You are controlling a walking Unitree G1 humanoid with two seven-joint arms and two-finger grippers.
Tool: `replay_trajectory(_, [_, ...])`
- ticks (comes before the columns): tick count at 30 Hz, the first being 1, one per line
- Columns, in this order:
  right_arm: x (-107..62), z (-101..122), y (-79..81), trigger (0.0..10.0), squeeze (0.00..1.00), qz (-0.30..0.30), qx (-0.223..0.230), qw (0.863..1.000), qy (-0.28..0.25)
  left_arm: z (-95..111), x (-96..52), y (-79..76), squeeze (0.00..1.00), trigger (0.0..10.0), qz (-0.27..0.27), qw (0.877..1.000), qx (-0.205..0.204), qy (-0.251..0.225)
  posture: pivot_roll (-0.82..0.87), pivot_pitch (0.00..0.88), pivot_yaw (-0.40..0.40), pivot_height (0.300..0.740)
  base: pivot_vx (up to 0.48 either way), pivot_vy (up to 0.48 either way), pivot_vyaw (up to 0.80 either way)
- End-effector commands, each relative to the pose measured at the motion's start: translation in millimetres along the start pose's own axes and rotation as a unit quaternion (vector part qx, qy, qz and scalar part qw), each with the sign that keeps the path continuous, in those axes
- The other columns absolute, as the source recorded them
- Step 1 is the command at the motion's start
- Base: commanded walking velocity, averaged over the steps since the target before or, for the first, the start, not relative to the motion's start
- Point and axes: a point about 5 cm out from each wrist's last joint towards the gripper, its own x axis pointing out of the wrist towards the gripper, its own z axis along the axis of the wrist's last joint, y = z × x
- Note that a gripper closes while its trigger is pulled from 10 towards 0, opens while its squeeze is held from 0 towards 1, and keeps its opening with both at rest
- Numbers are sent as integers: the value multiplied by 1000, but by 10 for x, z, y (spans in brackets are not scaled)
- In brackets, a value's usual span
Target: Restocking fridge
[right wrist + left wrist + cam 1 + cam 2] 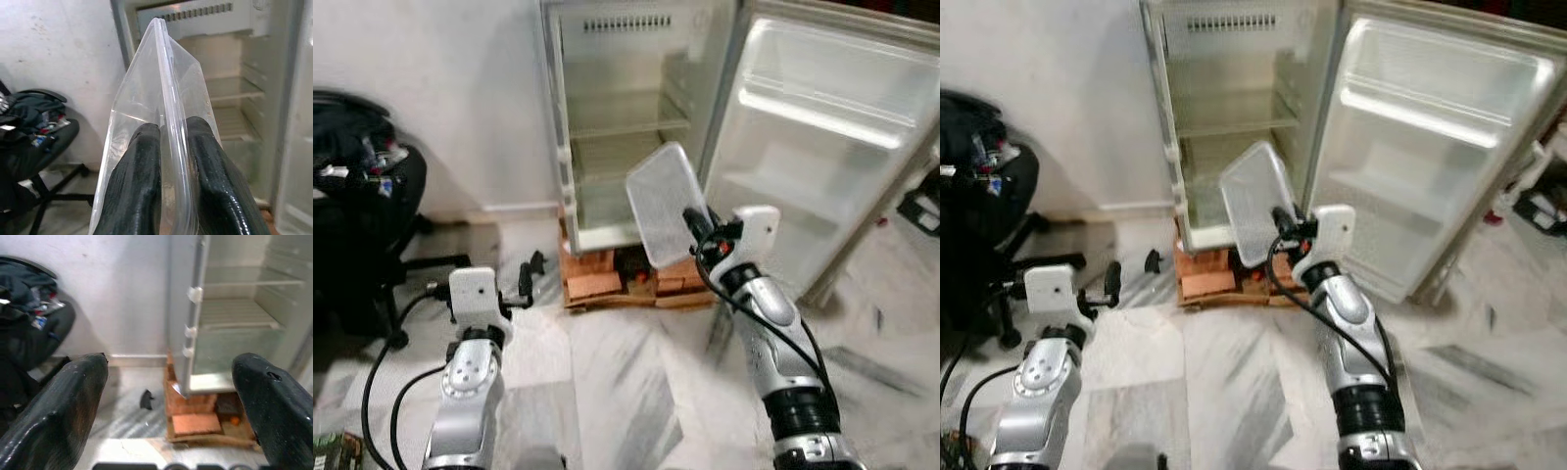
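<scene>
Right claw: my right gripper (690, 223) is in the centre of the left eye frame, a little right of the middle. Its two black fingers (142, 196) are pressed together on the rim of a clear plastic container (664, 201).

The held thing: the clear plastic container looks empty. It stands tilted, with its long axis going from my claw up and to the left in the frame. The free end points at the fridge opening.

Left claw: my left gripper (527, 284) is in the lower left of the frame. Its fingers are apart and hold nothing. It is well apart from the container.

Fridge: the small fridge (560, 117) is in the upper centre. It stands on a low base of bricks and wood (597, 284). Its door (822, 137) is swung wide to the upper right. The shelf (626, 127) inside is bare.

Key relation: the fridge opening lies straight ahead of my right claw, and the container's far end appears in front of the lower compartment. I cannot tell how much gap is there. My right arm is the nearer one, by far.

Next move, my judgement: I should carry the container forward along its long axis and level it for the shelf.

Risk: the tilted rim may catch the fridge frame.

Other: a black office chair (362, 225) with clothes stands at the left edge.
</scene>
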Motion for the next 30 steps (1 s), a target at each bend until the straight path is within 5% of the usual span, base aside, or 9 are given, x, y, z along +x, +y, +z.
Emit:
replay_trajectory(1, [70,53,98,10000,0,19,-3,1000,-9,32,14,58,0,10000,7,1000,1,-5,34,14,-68,740,439,0,0])
replay_trajectory(21, [88,60,109,10000,0,22,-8,1000,-13,58,55,1,0,10000,-3,1000,-8,-11,33,10,-69,740,432,0,170])
replay_trajectory(30, [98,54,105,10000,0,20,-9,1000,-12,62,65,-10,0,10000,-4,1000,-9,-11,34,8,-70,740,370,304,0])
